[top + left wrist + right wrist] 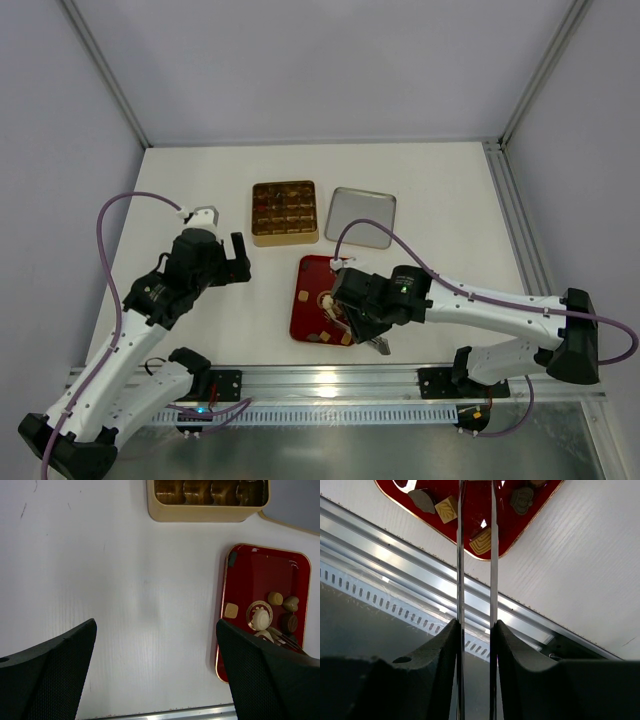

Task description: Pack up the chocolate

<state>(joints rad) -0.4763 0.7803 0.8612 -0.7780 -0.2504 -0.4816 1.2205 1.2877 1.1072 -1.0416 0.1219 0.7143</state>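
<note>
Fingers on the right gripper (476, 626) were clamped on a pair of thin metal tweezers (493, 555). Its two blades ran up the middle of the wrist view with a narrow gap between them and left the frame at the top, over the red tray (512, 525), so I could not see the tips. The left gripper (155, 630) had its fingers spread wide and empty over bare tabletop (125, 580), with the tray at the right of its view.

I judged the step to be lifting one piece of the chocolate (259, 616) with the tweezers. To do it well I would have straddled a single piece, stayed clear of its neighbours, and squeezed gently so it neither popped out nor cracked.

Most of the chocolate lay loose in the lower half of the tray in the overhead view, under the right gripper. In the right wrist view one tan piece showed between the blades, touching or not I could not tell, and others sat to their left and right. The gold box (285, 212) stood just above the tray in the overhead view
</note>
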